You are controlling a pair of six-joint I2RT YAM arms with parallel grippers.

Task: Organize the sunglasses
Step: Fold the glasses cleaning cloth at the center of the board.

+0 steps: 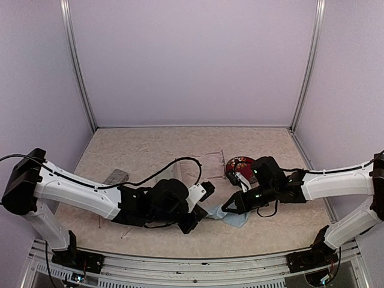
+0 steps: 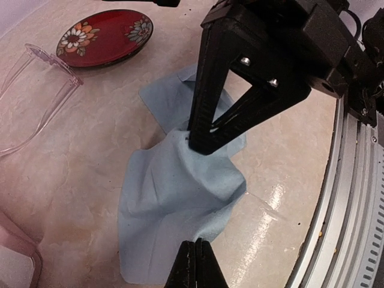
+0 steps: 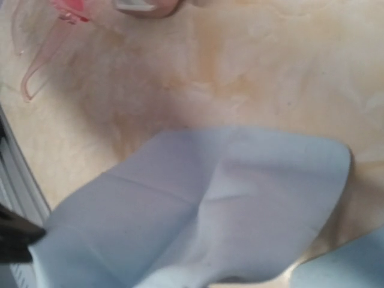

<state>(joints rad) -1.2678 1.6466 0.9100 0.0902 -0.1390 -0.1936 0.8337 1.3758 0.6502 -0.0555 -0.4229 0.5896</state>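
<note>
The pale clear sunglasses [image 2: 37, 90] lie on the table left of a light-blue cloth [image 2: 174, 198]; they show faintly in the top view [image 1: 207, 158]. The red-pink sunglasses [image 3: 42, 57] show only in the right wrist view, at the top left. My left gripper [image 2: 195, 252] is shut, pinching the near edge of the cloth. My right gripper [image 2: 201, 139] is shut on the cloth's middle, which rises in a fold. In the top view the two grippers, left [image 1: 203, 216] and right [image 1: 227, 210], meet over the cloth [image 1: 235, 218]. The right wrist view is half filled by cloth [image 3: 210, 204]; a black fingertip shows at the lower left edge.
A red flowered plate [image 1: 240, 165] lies behind the cloth, also in the left wrist view [image 2: 105, 36]. A grey case [image 1: 116, 177] sits at the left and a pink case [image 2: 15, 258] near my left gripper. A second pale-blue fold is part of the same cloth. The table's metal front rail [image 2: 354, 198] is close.
</note>
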